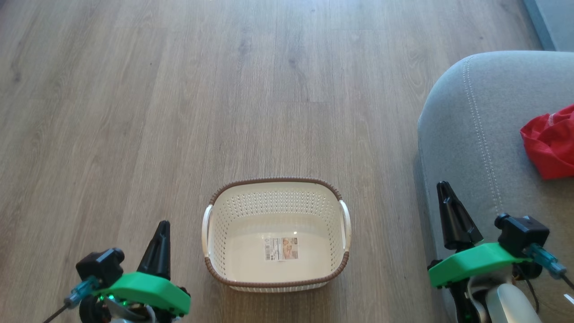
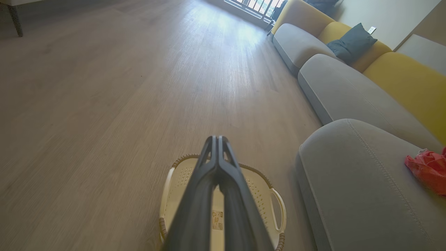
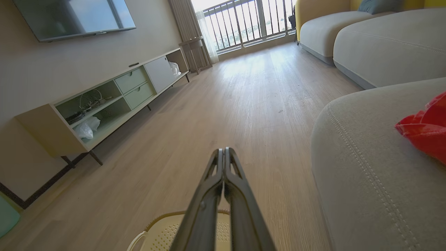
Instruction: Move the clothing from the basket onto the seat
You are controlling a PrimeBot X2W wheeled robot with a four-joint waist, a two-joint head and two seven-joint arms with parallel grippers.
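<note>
Clothing [image 1: 550, 142]: red, soft, likely light and limp; pinch a raised fold. Lies right, on seat [image 1: 471, 134]. Basket [image 1: 276, 181]: empty. Left gripper [image 1: 163, 224], right gripper [image 1: 444, 186]: closed, empty.

You see the cream basket [image 1: 273, 204] upright on the floor, its label showing inside; the red clothing [image 1: 550, 143] lies crumpled on the grey seat [image 1: 466, 134], right of it.
</note>
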